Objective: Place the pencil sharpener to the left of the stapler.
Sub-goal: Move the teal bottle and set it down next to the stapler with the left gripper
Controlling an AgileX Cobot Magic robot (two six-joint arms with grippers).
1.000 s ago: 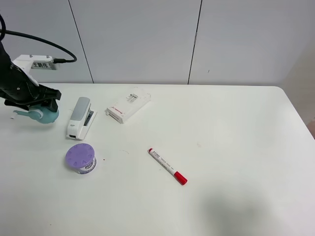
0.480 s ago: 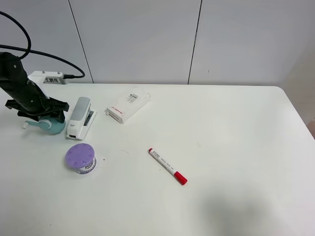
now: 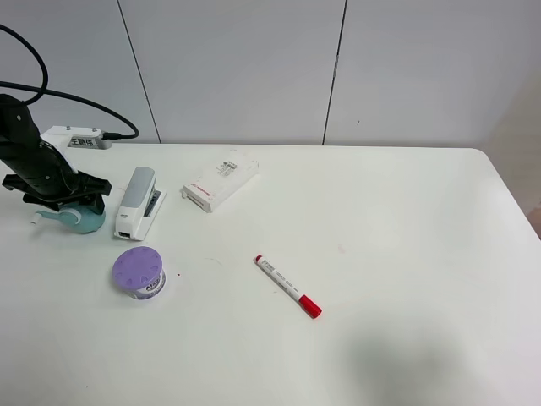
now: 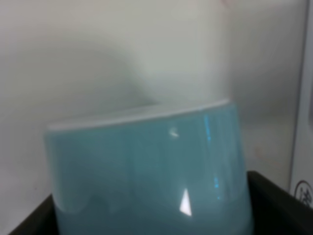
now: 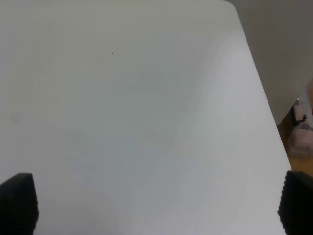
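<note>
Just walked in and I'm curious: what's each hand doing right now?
Left hand: closed on the pencil sharpener.
Right hand: open, holding nothing.

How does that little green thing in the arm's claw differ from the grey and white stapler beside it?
The pencil sharpener is mint green and rounded; the stapler is grey-topped, white-bodied and elongated. The sharpener is clamped in the left gripper, while the stapler lies free, untouched. The sharpener has a thin crank sticking out sideways; the stapler shows none. Both are at the left side of the table, close together but apart.
</note>
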